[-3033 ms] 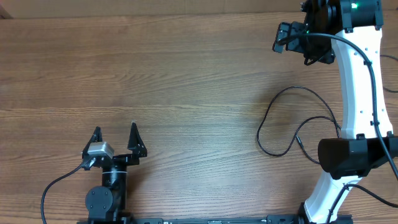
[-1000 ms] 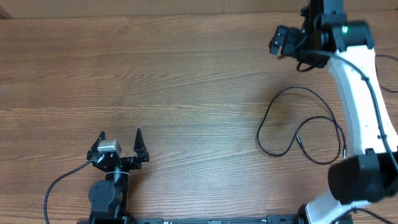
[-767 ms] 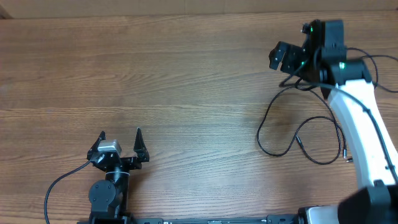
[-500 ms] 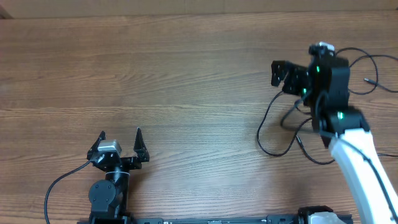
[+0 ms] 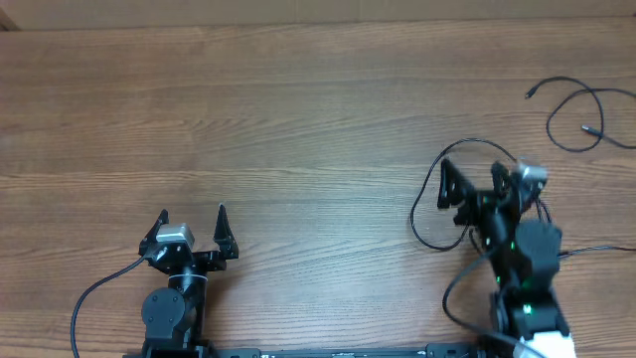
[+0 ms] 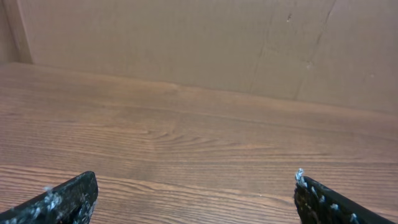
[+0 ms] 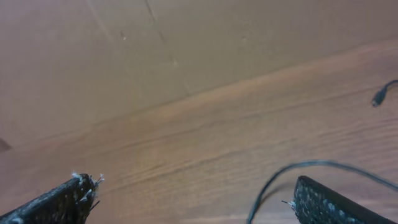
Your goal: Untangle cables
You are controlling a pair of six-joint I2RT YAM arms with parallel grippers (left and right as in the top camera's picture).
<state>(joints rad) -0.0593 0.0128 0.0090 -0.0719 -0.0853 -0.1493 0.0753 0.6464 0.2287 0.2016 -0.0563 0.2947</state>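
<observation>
One thin black cable [image 5: 414, 219] lies in a loose loop on the wooden table [image 5: 298, 119] at the right. My right gripper [image 5: 471, 167] hovers open over that loop, nothing between its fingers. The right wrist view shows the gripper [image 7: 191, 183] with a curve of the cable [image 7: 311, 165] running beside its right finger [image 7: 329, 202]. A second cable [image 5: 571, 86] lies at the far right edge, its plug tip [image 5: 530, 93] pointing left; that tip [image 7: 379, 96] also shows in the right wrist view. My left gripper [image 5: 192, 212] is open and empty near the front left, over bare wood in its own view [image 6: 194, 180].
A brown board wall [image 6: 186, 43] rises behind the table's far edge. The thicker black cord of the left arm [image 5: 94, 293] curls at the front left. The right arm's body [image 5: 527, 268] covers part of the near loop.
My right arm has swung back from the far right edge to the front and folded down over the cable loop. This has uncovered the second cable at the far right. The left arm is still.
</observation>
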